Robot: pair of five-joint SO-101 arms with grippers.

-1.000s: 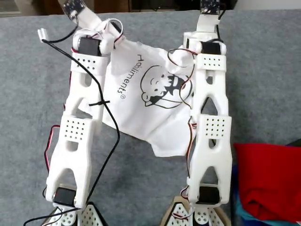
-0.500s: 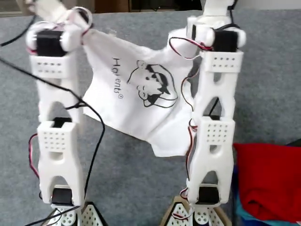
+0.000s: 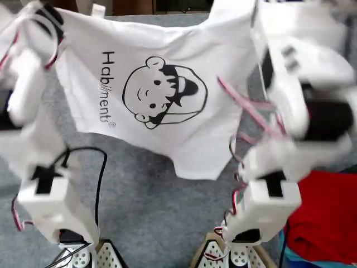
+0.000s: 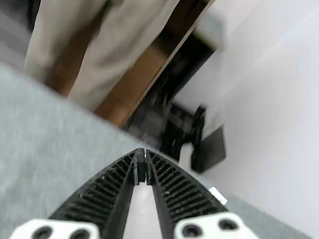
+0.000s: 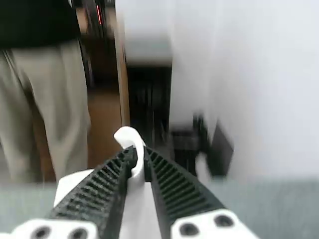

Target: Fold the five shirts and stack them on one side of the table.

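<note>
Claws on both arms are clenched on white cloth. At the left of the high view the left arm (image 3: 39, 190) stands raised; the left claw (image 4: 141, 162) has its ribbed jaws pressed together at the tips, with a strip of white cloth pinched between them. The white shirt (image 3: 167, 128) hangs spread between the two arms over the grey table (image 3: 145, 218), its top corners drawn up toward each arm; the printed face (image 3: 164, 95) and the lettering beside it face the high camera; the lower hem sags to a point toward the right arm, and whether it touches the table cannot be told. The right arm (image 3: 290, 111) rises on the shirt's other side; the right claw (image 5: 138, 152) is likewise closed to a thin slit, gripping a fold of white cloth that bulges just past its tips. At the far right a red shirt (image 3: 326, 215) lies folded on top of blue cloth, well apart from the white one.
</note>
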